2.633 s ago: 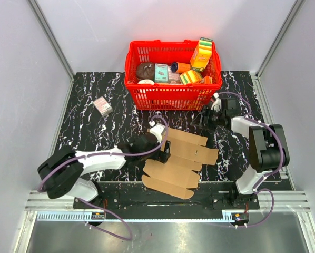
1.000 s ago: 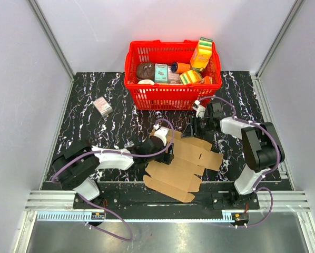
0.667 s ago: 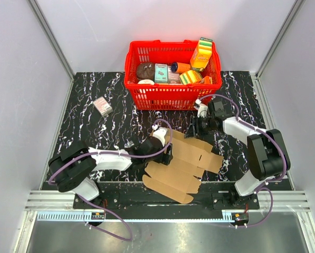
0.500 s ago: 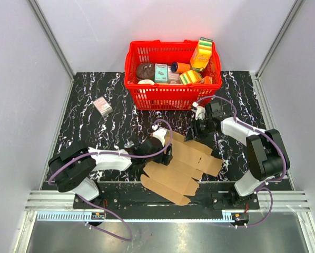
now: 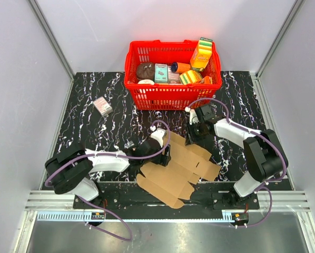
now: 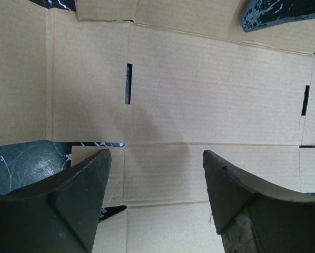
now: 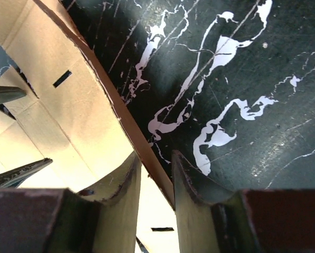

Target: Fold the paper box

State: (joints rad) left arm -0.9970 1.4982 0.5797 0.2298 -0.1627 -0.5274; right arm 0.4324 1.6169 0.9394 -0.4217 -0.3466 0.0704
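The paper box [image 5: 181, 163] is plain brown cardboard lying mostly flat on the black marbled table, near the front edge. My left gripper [image 5: 165, 153] is open and low over the box's left part. In the left wrist view [image 6: 156, 154] its fingers straddle a creased panel [image 6: 210, 95] with narrow slots. My right gripper [image 5: 192, 134] is at the box's far edge. In the right wrist view [image 7: 155, 155] its narrow jaws are shut on that raised cardboard edge [image 7: 115, 95].
A red basket [image 5: 170, 97] full of colourful packages stands at the back, just beyond the right gripper. A small pinkish-grey box [image 5: 102, 106] lies at the left. The box's near corner reaches the table's front edge [image 5: 168, 206].
My right gripper has moved left along the box's far edge and closed on it. The box has slid toward the near left. My left gripper has stayed open over the box.
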